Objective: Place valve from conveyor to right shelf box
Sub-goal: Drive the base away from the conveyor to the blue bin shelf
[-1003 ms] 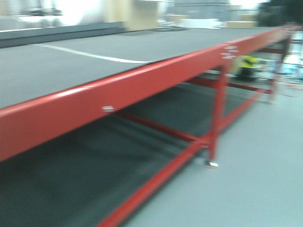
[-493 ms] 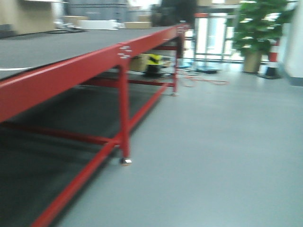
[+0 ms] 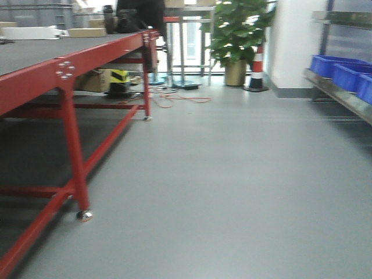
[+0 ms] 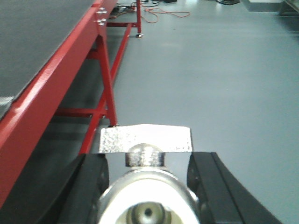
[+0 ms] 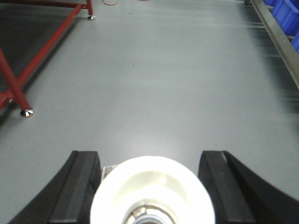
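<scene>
In the left wrist view my left gripper [image 4: 147, 161] is shut on a silver metal valve [image 4: 145, 139]. Its flat handle lies crosswise above the black fingers [image 4: 91, 182]. In the right wrist view my right gripper [image 5: 148, 161] is shut on another valve [image 5: 152, 186], whose round white end faces the camera. The conveyor [image 3: 35, 49], a dark grey belt on a red frame, runs along the left and also shows as the conveyor [image 4: 37, 42] beside the left gripper. Blue boxes [image 3: 328, 64] sit on a metal shelf [image 3: 343, 97] at the far right. Neither gripper shows in the front view.
Grey floor [image 3: 232, 174] stretches between conveyor and shelf. The red frame's leg [image 3: 75, 168] stands on a small foot near me. Farther off are a potted plant [image 3: 238, 35], a striped traffic cone [image 3: 257, 70], orange cable [image 3: 174, 102] on the floor and cardboard boxes [image 3: 96, 80] under the belt.
The front view has swung to the right, away from the conveyor. The belt has slid to the left edge, and the shelf with blue boxes has come into sight.
</scene>
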{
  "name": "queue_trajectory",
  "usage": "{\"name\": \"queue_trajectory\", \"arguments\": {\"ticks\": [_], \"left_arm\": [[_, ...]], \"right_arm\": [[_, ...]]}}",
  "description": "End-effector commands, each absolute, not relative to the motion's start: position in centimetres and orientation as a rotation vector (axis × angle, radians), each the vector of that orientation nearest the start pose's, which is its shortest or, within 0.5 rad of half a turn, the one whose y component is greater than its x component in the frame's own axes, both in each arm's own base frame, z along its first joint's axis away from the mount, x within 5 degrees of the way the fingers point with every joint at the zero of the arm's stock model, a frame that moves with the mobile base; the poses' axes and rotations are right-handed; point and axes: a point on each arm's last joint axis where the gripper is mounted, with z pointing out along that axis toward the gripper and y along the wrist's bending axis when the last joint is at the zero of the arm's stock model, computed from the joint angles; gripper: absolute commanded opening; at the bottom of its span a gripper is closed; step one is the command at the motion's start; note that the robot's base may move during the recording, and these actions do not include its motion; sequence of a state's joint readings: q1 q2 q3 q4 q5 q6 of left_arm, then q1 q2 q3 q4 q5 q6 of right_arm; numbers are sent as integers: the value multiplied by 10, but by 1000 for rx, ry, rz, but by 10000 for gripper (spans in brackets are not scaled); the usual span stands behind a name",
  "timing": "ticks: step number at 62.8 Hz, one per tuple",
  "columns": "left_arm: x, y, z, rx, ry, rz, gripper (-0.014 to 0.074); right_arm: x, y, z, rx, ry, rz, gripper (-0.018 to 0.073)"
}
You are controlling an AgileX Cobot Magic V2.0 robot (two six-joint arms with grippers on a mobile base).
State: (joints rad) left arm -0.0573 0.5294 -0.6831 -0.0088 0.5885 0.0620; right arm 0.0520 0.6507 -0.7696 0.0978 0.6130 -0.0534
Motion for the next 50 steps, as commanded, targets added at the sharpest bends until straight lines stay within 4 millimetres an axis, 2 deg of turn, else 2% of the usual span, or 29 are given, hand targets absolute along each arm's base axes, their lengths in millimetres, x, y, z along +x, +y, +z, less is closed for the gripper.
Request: {"name": "queue_trajectory", "arguments": {"ticks": [1, 50], "left_arm": [[99, -6, 357, 106, 1844, -4, -111], [99, -6, 357, 106, 1844, -4, -111]], "right_arm": [[122, 11, 372, -59, 1883, 99, -165], [122, 11, 372, -59, 1883, 99, -165]]}}
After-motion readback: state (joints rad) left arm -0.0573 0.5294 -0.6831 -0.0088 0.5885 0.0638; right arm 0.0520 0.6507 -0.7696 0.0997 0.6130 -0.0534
